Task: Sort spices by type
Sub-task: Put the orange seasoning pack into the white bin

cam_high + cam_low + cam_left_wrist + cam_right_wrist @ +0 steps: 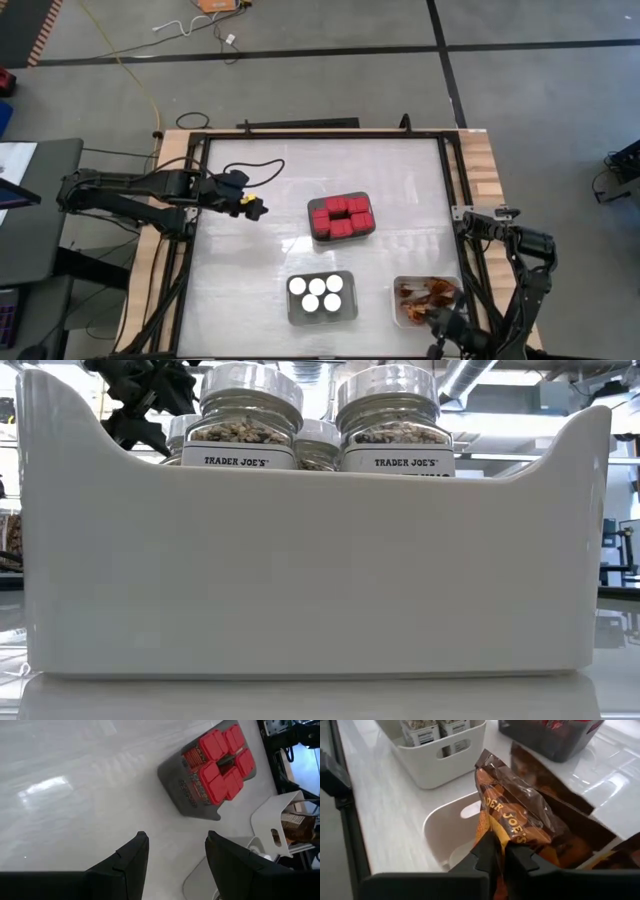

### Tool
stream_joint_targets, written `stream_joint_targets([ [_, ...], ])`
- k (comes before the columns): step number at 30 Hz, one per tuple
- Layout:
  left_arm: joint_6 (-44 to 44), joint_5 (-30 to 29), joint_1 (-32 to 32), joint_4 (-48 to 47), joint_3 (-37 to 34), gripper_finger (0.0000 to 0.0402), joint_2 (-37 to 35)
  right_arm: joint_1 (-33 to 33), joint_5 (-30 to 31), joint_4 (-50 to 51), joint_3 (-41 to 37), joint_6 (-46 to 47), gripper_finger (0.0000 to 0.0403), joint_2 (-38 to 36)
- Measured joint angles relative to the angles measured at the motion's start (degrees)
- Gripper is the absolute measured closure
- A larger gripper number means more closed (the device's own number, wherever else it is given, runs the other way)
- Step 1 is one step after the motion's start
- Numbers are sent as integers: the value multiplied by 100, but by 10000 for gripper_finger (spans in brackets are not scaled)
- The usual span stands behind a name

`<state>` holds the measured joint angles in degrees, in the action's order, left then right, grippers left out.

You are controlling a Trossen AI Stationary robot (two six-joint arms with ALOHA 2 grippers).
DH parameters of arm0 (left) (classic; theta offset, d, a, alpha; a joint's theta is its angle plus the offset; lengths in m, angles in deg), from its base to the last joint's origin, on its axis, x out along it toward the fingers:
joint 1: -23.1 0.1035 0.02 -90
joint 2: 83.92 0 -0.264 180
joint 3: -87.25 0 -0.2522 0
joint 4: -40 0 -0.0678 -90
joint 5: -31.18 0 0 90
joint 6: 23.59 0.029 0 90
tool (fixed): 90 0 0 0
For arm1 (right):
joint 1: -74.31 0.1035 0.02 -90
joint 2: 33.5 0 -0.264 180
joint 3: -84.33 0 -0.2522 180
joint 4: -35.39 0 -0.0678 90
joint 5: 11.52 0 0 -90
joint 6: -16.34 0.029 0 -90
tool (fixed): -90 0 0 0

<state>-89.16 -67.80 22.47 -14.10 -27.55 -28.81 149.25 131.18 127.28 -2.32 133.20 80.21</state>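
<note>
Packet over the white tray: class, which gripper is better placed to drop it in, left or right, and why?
Right. The right gripper pinches the packet directly above the white tray. The left gripper hangs open and empty over bare table, far across from that tray.

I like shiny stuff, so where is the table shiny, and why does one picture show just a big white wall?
Left wrist view: a bright glare patch on the table. Right wrist view: glare beside the packet. Low view: a white tray stands close and fills the picture, jars peeking over.
</note>
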Motion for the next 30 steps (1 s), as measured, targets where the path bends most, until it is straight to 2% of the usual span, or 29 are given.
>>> stream_joint_targets([
  [8,-53,-10,-1,0,0,217,0,0,63,-375,10,-444,314,-5],
  [21,-73,-4,-1,-2,0,217,0,-2,113,-538,15,-639,183,-203],
  [30,110,-1,-20,-2,0,217,0,-2,-470,-741,26,-925,170,-929],
])
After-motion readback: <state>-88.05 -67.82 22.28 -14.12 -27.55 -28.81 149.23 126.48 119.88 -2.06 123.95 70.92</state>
